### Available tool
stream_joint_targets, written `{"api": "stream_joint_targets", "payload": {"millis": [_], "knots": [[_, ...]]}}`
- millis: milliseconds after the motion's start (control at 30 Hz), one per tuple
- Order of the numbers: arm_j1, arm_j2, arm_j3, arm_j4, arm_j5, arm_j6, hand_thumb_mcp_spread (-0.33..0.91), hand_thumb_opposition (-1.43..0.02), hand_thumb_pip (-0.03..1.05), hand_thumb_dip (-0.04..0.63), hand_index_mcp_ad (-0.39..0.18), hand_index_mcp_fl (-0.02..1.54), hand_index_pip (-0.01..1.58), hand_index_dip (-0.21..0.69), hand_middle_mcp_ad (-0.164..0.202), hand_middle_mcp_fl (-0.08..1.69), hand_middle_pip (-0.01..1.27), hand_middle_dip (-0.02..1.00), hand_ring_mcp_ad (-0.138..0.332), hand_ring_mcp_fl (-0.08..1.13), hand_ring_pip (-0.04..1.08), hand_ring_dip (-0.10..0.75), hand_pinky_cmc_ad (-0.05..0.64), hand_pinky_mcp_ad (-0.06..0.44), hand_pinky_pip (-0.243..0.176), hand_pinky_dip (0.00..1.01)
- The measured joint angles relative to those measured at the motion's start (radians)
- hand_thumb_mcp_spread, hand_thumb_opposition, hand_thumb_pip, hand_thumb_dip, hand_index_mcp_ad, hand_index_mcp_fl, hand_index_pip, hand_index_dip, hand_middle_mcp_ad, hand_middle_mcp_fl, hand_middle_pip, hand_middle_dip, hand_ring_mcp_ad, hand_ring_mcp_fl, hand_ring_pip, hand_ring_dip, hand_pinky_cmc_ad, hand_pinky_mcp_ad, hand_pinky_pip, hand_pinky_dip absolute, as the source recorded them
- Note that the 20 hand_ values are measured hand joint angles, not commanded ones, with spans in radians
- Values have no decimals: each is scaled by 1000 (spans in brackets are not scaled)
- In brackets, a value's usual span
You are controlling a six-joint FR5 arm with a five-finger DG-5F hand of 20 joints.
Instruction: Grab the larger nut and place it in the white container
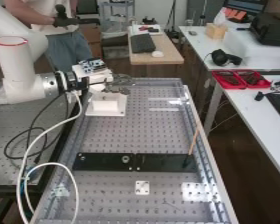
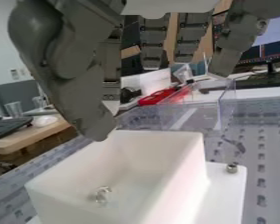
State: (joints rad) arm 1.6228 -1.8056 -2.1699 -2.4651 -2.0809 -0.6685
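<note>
Metal piece, probably a nut [image 2: 101, 195], on the floor of the open white container [image 2: 177, 185]; a round metal part [image 1: 125, 159], also nut-like, lies on the black plate [image 1: 101, 161], lower centre of the high view. Which is the larger nut cannot be told. Either should prove light, rigid and hard to damage, though smooth faces may slip; the best hold is probably across opposite outer sides. The container stands at upper left of the high view, a fastener [image 2: 232, 168] on its base. Hand [image 2: 77, 90]: above the container, fingers partly curled, pinching nothing. Surface: perforated metal bench top [image 1: 117, 137], flat, its holes apt to catch a dropped nut. A brush [image 1: 194, 141] leans at right. Room: wooden-topped table [image 1: 170, 58], upper centre; white table [image 1: 247, 110] with red trays [image 1: 231, 84], upper right.
</note>
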Motion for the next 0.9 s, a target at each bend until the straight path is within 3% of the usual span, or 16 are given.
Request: {"api": "stream_joint_targets", "payload": {"millis": [333, 500, 600, 700, 900], "knots": [[-25, 14, 16, -19, -7, 0, 396, -899, 794, 253, -206, 19, 1403, 16, 59, 0, 124, 255, 134, -2, 77, 155, 328, 262, -105, 536], [-99, 85, 71, -91, -8, 6, 349, -890, 794, 253, -206, 19, 1339, -3, 59, 0, 124, 253, 131, -2, 75, 155, 328, 262, -105, 574], [-151, 125, 121, -135, -9, 13, 319, -866, 768, 251, -202, 24, 1246, -30, 59, 0, 124, 255, 134, -2, 82, 155, 326, 262, -105, 602], [-187, 147, 171, -162, 1, 48, 267, -834, 747, 236, -202, 21, 1058, -56, 59, 2, 126, 255, 134, 0, 91, 155, 326, 265, -105, 646], [-215, 148, 247, -194, 35, 88, 208, -805, 735, 215, -188, 24, 705, -75, 61, 0, 126, 255, 134, -2, 105, 155, 330, 278, -105, 679]]}}
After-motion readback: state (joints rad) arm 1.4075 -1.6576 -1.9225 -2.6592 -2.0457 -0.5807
